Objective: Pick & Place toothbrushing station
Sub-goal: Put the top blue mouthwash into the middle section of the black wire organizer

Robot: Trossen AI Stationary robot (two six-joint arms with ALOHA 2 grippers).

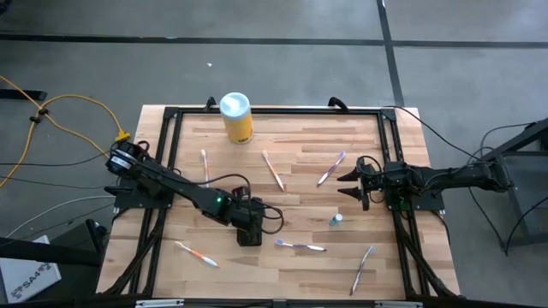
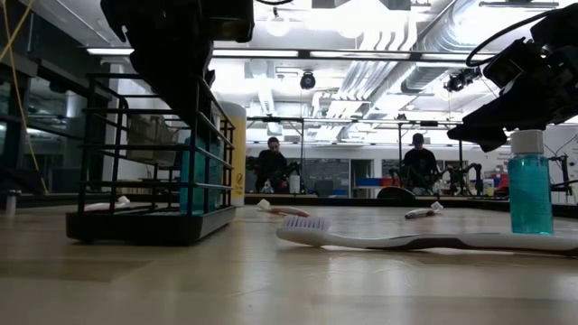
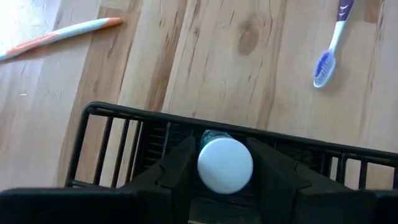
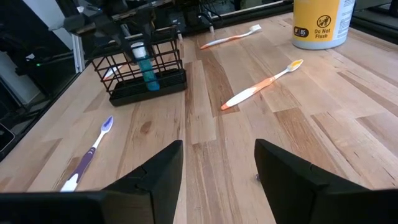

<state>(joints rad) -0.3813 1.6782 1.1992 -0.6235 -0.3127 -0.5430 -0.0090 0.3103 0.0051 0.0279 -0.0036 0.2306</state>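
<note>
Toothbrushes [image 1: 300, 246] scattered around toothbrushing station [image 1: 249, 233], canister [image 1: 235, 117] apart

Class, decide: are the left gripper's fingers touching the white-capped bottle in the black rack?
Apart. The left wrist view shows the fingers flanking the bottle in the rack, with dark gaps beside the cap.
</note>
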